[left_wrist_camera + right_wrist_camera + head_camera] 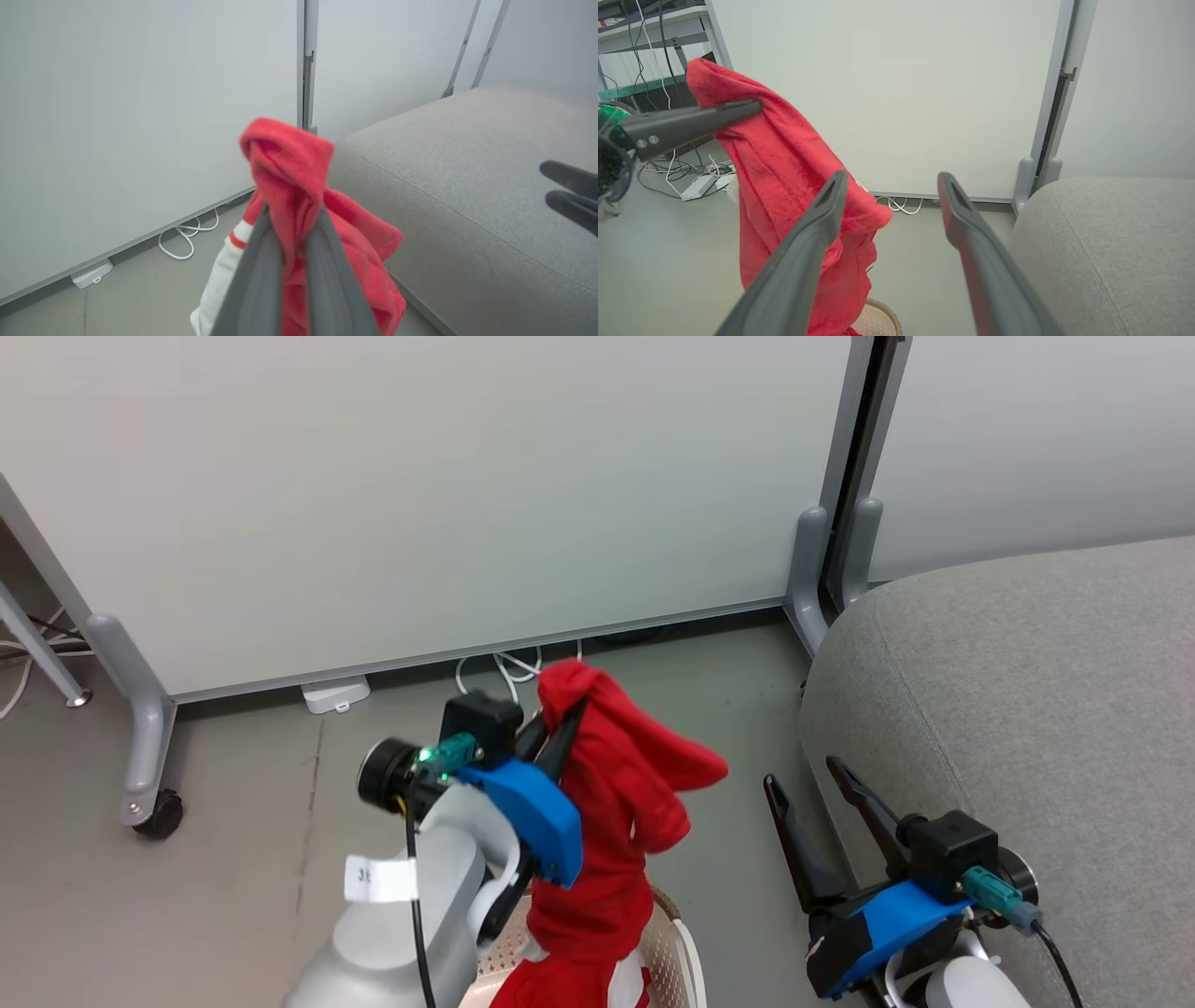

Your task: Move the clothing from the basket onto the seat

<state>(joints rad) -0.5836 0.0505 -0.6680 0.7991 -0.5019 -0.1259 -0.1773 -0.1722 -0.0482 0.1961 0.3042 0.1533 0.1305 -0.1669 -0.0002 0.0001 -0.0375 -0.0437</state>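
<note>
Red, fleecy clothing (616, 784) is clenched between the closed fingers of the left gripper (568, 719). It pinches a bunched fold near the garment's top, so that a knob of fabric sticks out beyond the fingertips. In the left wrist view the two grey fingers (259, 266) lie almost together with only the cloth between them.

The garment hangs from this grip in the air, and its lower part reaches down to the basket (680, 933). The basket's perforated cream wall and brown rim show at the bottom of the head view, under the left arm. A white part with a red stripe hangs on the side of the garment away from the seat (1027, 691).

The right gripper (803, 775) is spread wide and holds nothing. It hovers beside the rounded front edge of the seat, apart from the clothing. The seat, a light grey cushion, lies to the robot's right of the basket.

Behind them stands a white partition (420, 495) on grey feet with a castor (161, 817). A white cable (509, 667) loops on the grey floor (233, 859) at its base.
</note>
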